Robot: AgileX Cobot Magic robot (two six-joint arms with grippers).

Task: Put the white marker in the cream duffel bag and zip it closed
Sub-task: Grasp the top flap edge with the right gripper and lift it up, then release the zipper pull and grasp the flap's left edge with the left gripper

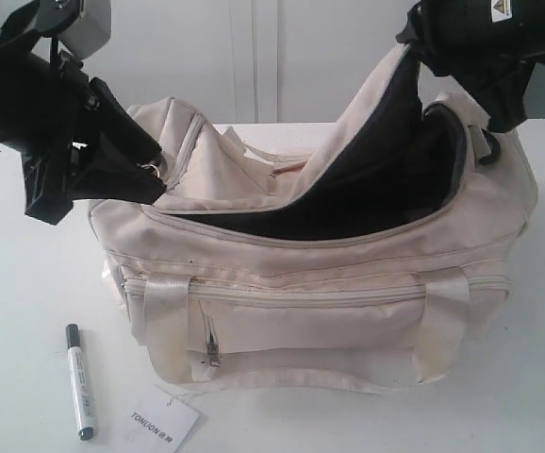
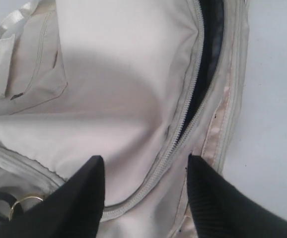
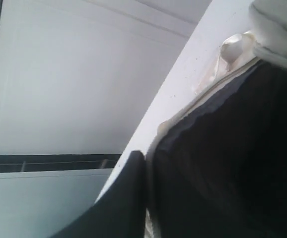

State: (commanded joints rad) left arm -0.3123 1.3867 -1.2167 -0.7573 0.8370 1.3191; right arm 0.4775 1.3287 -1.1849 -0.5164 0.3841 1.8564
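Note:
The cream duffel bag (image 1: 348,283) lies on the white table with its top unzipped and its dark lining showing. My right gripper (image 1: 425,42) is shut on the edge of the bag's top flap (image 1: 362,104) and holds it raised; in the right wrist view the right gripper (image 3: 146,159) shows one finger pressed on the flap's dark lining (image 3: 223,163), the other on the flap's outer side. My left gripper (image 1: 150,179) hovers open over the bag's left end; in the left wrist view the left gripper (image 2: 143,157) straddles the curved zipper (image 2: 183,124). The white marker (image 1: 79,380) lies on the table before the bag's left corner.
A white paper tag (image 1: 164,420) lies beside the marker at the table's front edge. A gold ring (image 2: 24,203) shows by the left finger. The bag's webbing handles (image 1: 169,321) hang down its front. Bare table (image 1: 27,283) lies left of the bag.

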